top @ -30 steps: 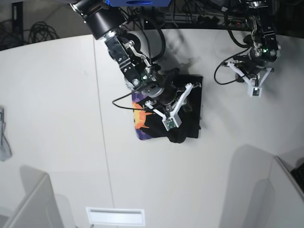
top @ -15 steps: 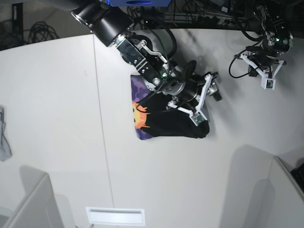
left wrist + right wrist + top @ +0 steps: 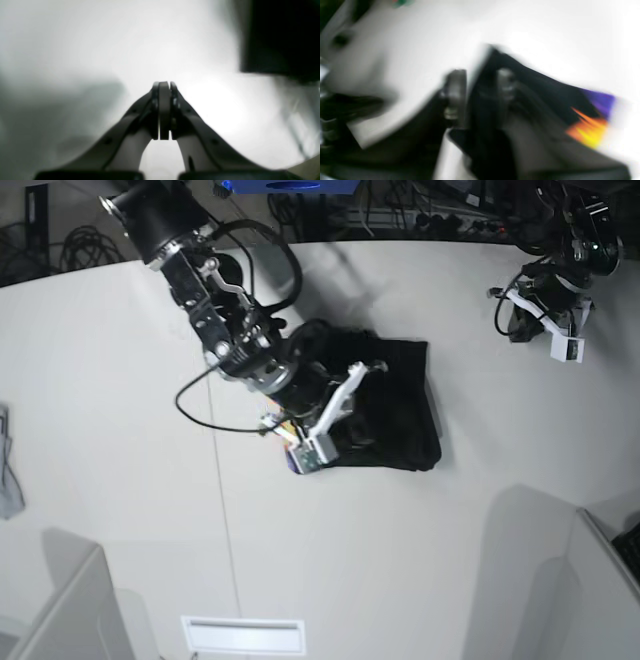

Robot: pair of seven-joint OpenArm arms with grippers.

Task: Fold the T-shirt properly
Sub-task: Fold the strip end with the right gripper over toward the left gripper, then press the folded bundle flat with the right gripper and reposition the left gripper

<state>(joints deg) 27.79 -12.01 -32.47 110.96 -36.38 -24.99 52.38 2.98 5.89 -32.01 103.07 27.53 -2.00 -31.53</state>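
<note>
The T-shirt [image 3: 395, 405] lies bunched, partly folded, mid-worktop [image 3: 120, 380]. The right pincer [image 3: 477, 95] is closing on a black fold of it, likely to carry that edge across. The left pincer [image 3: 164, 112], closed and empty, hangs well aside, clear of the fold.

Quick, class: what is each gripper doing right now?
Left gripper: closed, holding nothing, off to the side of the T-shirt.
Right gripper: closing on a fold of the black T-shirt.
</note>
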